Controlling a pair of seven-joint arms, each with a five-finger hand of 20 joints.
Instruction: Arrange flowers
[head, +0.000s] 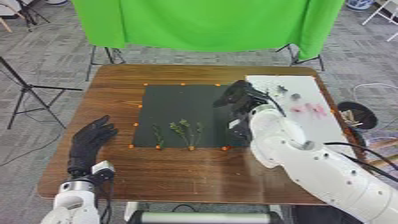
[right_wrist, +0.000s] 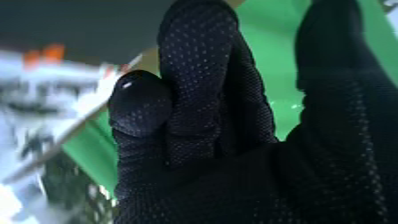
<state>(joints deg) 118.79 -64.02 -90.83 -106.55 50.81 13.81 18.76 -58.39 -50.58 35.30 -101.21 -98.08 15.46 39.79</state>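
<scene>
The pink flowers (head: 310, 107) lie right of your right robot hand (head: 238, 96), the one farther from you; I can't tell whether it pinches anything.

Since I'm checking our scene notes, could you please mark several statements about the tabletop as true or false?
1. The black-gloved left hand is left of the dark square mat. True.
2. The thin green leafy stems lie on the white rectangular board. False: they lie on the mat.
3. Pink flower-like pieces are on the board. True.
4. The black-gloved right hand is at the mat's near left corner. False: it is by the far right corner.
5. A bright green cloth hangs beyond the table's far edge. True.
</scene>
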